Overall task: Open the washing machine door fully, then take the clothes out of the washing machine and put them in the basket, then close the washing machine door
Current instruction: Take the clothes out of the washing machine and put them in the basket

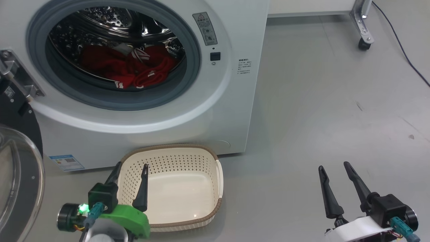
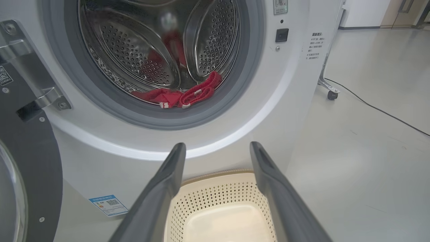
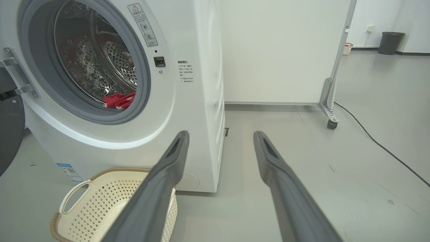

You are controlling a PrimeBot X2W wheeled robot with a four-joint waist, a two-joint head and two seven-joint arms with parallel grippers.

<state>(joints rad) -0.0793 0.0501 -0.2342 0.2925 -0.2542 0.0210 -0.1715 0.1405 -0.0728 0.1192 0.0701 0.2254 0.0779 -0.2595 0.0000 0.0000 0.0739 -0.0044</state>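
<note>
Here the big white front-loading washing machine (image 1: 235, 101) stands with its round glossy black door (image 1: 25, 127) swung wide; red white-striped clothes (image 1: 134, 67) lie in the steel drum (image 1: 111, 20), and the cream perforated plastic basket (image 1: 174, 164) sits just before it. The head view gives the left gripper (image 1: 132, 164) over the basket and the right gripper (image 1: 333, 165) well apart, both with fingers spread and empty; the right wrist view adds a distant dark bin (image 3: 391, 42).

Lab-like test room; bare grey floor (image 1: 319, 101), wheeled white partition (image 3: 275, 50), loose cable (image 3: 379, 145)

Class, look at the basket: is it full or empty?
Empty: the basket shows its bare cream floor; the clothes lie in the drum.
</note>
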